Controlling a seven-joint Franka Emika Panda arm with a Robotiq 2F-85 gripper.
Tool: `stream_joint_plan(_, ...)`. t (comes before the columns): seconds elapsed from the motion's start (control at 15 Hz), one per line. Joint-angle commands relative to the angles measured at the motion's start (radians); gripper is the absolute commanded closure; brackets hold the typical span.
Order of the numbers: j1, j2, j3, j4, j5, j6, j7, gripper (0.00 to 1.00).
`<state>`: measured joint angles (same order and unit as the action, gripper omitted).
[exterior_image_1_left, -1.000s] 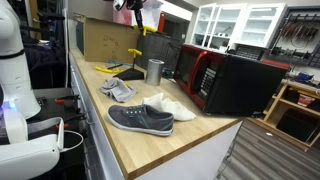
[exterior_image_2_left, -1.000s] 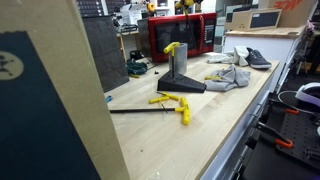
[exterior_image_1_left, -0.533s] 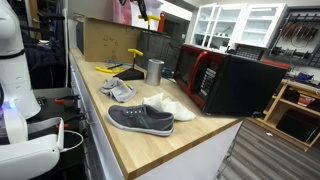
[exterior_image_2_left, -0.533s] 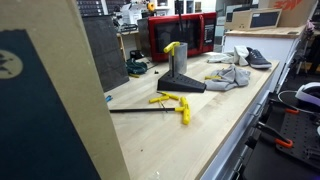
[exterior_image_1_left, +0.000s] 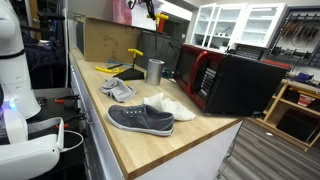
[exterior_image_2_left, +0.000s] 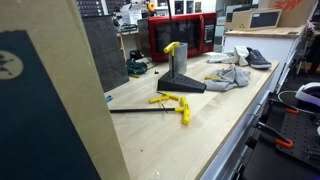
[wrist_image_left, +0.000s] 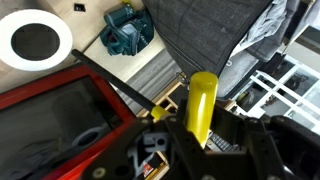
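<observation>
In an exterior view the pincer (exterior_image_1_left: 144, 4) sits at the very top edge, closed on a yellow tool (exterior_image_1_left: 153, 12). A second ago it hung lower and further left in that frame, with more of the tool showing. It has since climbed and drifted toward the side of the red microwave (exterior_image_1_left: 205, 75). Well below it, the metal cup (exterior_image_1_left: 154, 70) and the grey shoe (exterior_image_1_left: 140, 120) lie unmoved on the surface (exterior_image_1_left: 120, 145).

In an exterior view from the far end, the yellow hex keys (exterior_image_2_left: 174, 100) rest as before. The pincer is out of frame there.

In the wrist view the tool's yellow handle stands up between the dark fingers, clamped tight. A red-edged casing (wrist_image_left: 60, 95) lies below it, and a white ring (wrist_image_left: 38, 18) beyond.
</observation>
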<state>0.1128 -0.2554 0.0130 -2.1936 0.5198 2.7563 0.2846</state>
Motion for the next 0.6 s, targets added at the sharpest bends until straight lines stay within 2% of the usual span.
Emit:
stream_joint_plan(0.0,0.005,0.06,-0.006,0.064,0.045,0.025,-0.006,0.94)
stream_joint_plan(0.53,-0.037,0.073,-0.031,0.035,0.036,0.011,-0.007,0.94)
